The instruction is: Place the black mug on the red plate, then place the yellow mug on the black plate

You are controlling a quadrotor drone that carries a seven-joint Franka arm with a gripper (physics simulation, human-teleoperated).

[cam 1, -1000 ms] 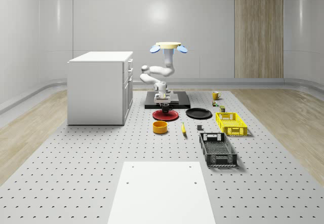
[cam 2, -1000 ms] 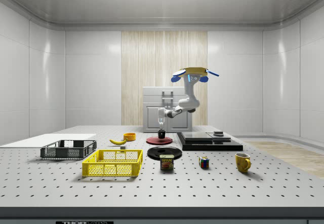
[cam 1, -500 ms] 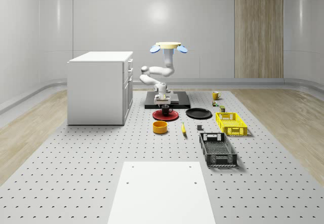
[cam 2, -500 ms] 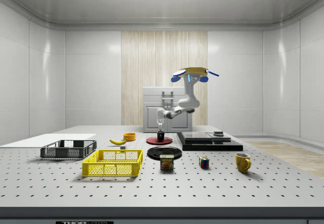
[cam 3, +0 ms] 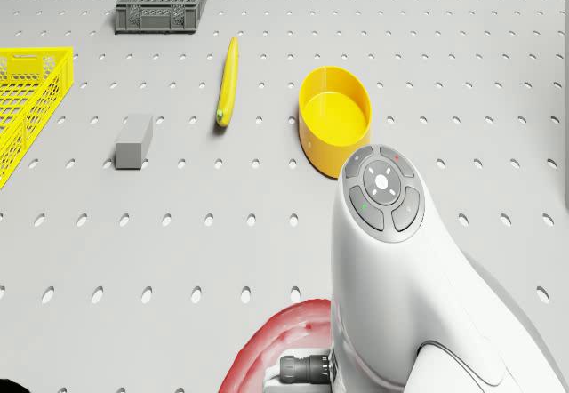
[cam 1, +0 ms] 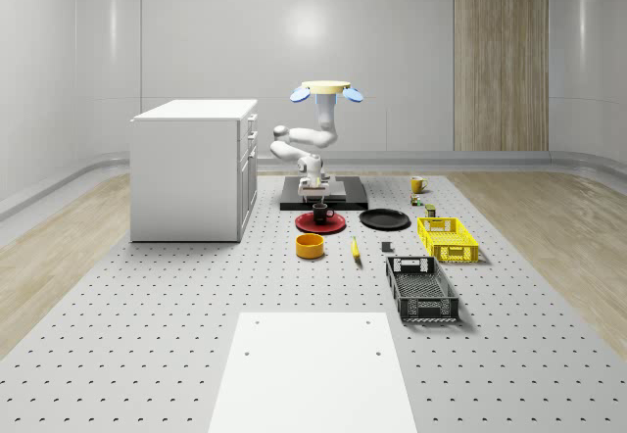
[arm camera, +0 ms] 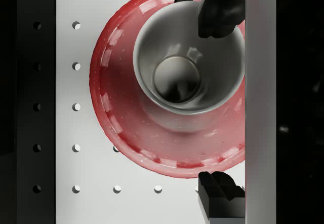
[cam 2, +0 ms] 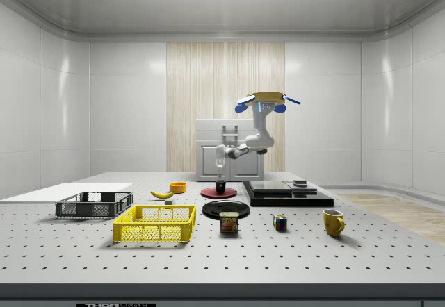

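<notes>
Directly below spread fingers (arm camera: 218, 13): black mug (arm camera: 188, 62)

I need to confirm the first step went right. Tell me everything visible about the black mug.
The black mug stands upright on the red plate, somewhat off its centre. It looks glossy, like glazed ceramic: dark outside, with a grey reflective inside that is empty. Its handle shows in the whole-scene view. The open end effector hangs just above it, one fingertip over its rim, the other beyond the plate's edge.
</notes>
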